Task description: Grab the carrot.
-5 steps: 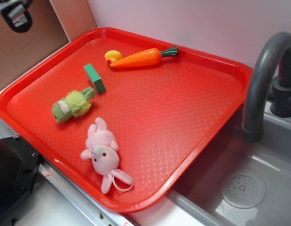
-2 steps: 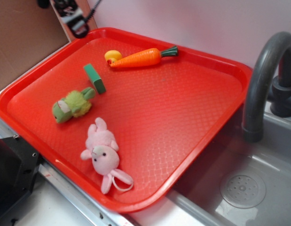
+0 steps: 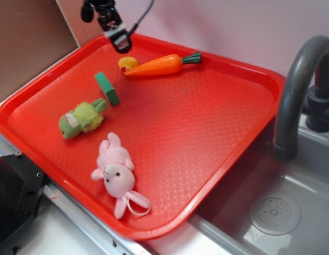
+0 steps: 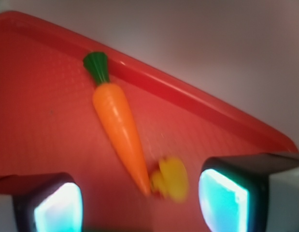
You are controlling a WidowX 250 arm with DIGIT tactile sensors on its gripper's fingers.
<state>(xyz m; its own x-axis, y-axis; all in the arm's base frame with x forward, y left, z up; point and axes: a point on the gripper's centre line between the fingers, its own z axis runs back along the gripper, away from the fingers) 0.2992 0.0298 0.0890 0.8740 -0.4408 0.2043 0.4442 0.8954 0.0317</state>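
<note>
Compared with a second ago, the gripper [image 3: 120, 43] has travelled from the far left edge of the picture, over the cardboard, along the back rim of the red tray [image 3: 244, 133], and it now hangs above the tray's rear corner, just beside the yellow duck [image 3: 127, 64]. Nothing on the tray has shifted in that time. We judge this as the approach step: the arm is arriving over the target but has not descended all the way yet.

In the wrist view the two fingers [image 4: 225, 200] stand wide apart with nothing between them, so the pincer is open and empty. The carrot [image 3: 156, 65] lies flat near the back rim, its green stem toward the wall side and its pointed tip touching, or almost touching, the duck. The pincer sits nearer to the tip than to the thick middle, so we think it needs to move a little along the carrot before going down.

We count on the tray: one carrot, one duck, one green block [image 3: 107, 88], one green plush [image 3: 81, 118] and one pink plush rabbit [image 3: 118, 172]. Beside the tray we see one sink [image 3: 292, 207] with one grey faucet [image 3: 300, 90].
</note>
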